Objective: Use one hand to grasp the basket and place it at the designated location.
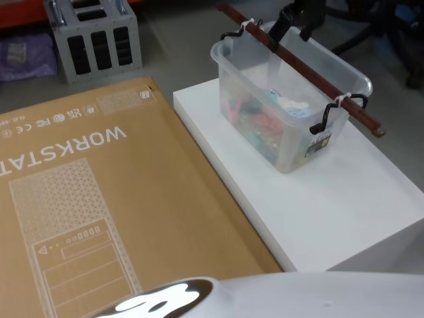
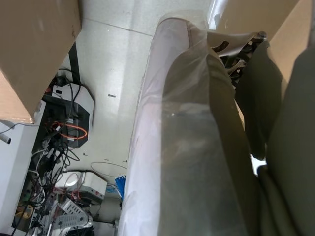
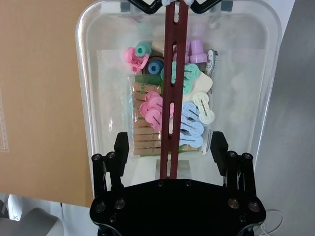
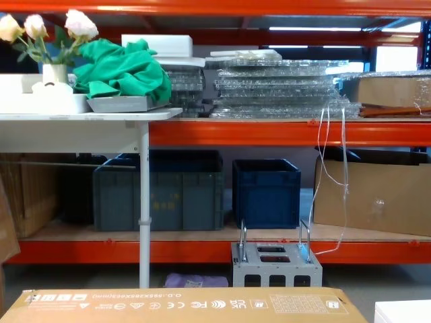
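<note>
Translucent plastic basket [image 1: 285,106] sits on the white bench [image 1: 344,199], upper right of the head view; the right tool [image 3: 170,152] hangs above, open, straddling its dark red bar handle [image 3: 171,88] lengthwise.

a long orange shelf rack [image 4: 269,132] fills the back of the room. on its upper shelf lie stacks of clear plastic trays [image 4: 283,87]. lower down stand two dark blue crates [image 4: 266,192], with a brown box [image 4: 374,195] to one side. a white table [image 4: 87,116] stands in front of the rack and holds a vase of pale flowers [image 4: 50,33] and a green cloth. a small grey metal box [image 4: 276,266] sits on the grey floor [image 1: 179,46]. a big flat cardboard box [image 1: 99,205] lies close by, just beside a white block [image 1: 318,199]. lights glow near the top.
</note>
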Robot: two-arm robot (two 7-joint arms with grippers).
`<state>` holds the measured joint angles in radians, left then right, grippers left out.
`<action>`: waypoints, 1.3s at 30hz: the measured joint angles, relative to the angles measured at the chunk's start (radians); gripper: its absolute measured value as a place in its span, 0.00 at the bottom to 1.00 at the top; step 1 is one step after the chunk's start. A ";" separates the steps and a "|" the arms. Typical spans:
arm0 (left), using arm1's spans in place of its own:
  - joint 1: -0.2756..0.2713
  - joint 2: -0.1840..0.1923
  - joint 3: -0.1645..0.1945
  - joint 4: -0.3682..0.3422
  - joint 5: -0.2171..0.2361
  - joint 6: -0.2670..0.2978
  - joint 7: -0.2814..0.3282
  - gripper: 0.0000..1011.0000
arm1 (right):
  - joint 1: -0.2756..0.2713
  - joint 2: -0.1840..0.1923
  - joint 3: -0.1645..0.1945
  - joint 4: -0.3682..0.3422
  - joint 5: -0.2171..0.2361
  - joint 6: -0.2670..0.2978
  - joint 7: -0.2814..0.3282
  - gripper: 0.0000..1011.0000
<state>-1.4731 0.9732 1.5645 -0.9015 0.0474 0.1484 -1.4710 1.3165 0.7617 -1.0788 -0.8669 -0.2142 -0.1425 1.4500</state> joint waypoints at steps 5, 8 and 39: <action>0.000 0.000 0.000 0.000 0.000 0.000 0.000 0.00 | 0.001 0.011 0.002 -0.026 0.004 0.008 0.002 0.99; 0.000 0.000 0.000 0.000 0.000 0.000 0.000 0.00 | 0.001 0.014 0.000 -0.035 0.005 0.010 0.003 0.99; 0.000 0.000 0.000 0.000 0.000 0.000 0.000 0.00 | 0.000 0.014 -0.001 -0.033 0.005 0.010 0.004 0.99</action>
<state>-1.4731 0.9732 1.5646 -0.9016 0.0474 0.1484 -1.4711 1.3165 0.7762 -1.0797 -0.9002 -0.2092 -0.1328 1.4538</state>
